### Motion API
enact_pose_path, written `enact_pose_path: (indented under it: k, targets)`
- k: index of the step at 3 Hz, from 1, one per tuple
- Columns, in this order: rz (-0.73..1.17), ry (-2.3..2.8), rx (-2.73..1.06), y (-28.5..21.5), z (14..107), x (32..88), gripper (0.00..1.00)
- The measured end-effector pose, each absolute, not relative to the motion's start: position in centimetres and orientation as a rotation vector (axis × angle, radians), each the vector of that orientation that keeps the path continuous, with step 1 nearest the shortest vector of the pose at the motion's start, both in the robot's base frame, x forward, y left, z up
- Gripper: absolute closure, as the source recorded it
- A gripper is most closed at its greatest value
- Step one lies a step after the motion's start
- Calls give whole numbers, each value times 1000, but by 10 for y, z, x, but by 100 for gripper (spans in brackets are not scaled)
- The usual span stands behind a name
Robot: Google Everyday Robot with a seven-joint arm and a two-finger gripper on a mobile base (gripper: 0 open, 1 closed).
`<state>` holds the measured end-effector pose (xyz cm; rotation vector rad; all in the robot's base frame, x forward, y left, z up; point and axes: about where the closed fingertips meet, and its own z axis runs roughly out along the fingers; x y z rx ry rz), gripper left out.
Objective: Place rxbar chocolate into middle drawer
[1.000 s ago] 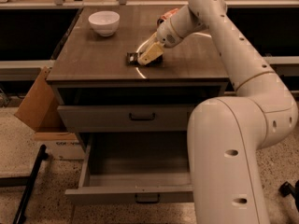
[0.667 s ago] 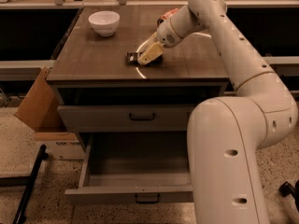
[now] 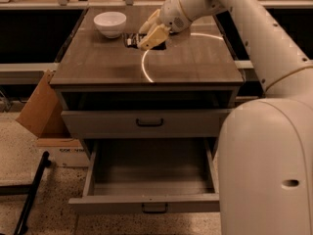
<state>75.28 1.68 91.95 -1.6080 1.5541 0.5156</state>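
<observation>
The rxbar chocolate [image 3: 131, 40], a thin black wrapper, sticks out to the left of my gripper [image 3: 148, 37] over the back middle of the wooden cabinet top [image 3: 186, 62]. The gripper is shut on it, and most of the bar is hidden by the cream fingers [image 3: 155, 34]. The bar hangs clear above the top. The middle drawer [image 3: 146, 203] is pulled out below, directly in front of the cabinet, and its grey inside [image 3: 151, 173] holds nothing I can see.
A white bowl [image 3: 110, 23] stands just left of the bar. The upper drawer front [image 3: 146, 123] is closed. A cardboard box [image 3: 41, 111] leans at the cabinet's left. A black bar [image 3: 32, 192] lies on the floor. My white arm [image 3: 266, 160] fills the right side.
The gripper and the bar have moved together up and left in the view, from the middle of the cabinet top to beside the bowl.
</observation>
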Motion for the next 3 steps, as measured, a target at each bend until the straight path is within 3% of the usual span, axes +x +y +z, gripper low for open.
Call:
enact_pose_path:
  k: [3]
  targets:
    - [542, 1491, -1674, 34, 924, 725, 100]
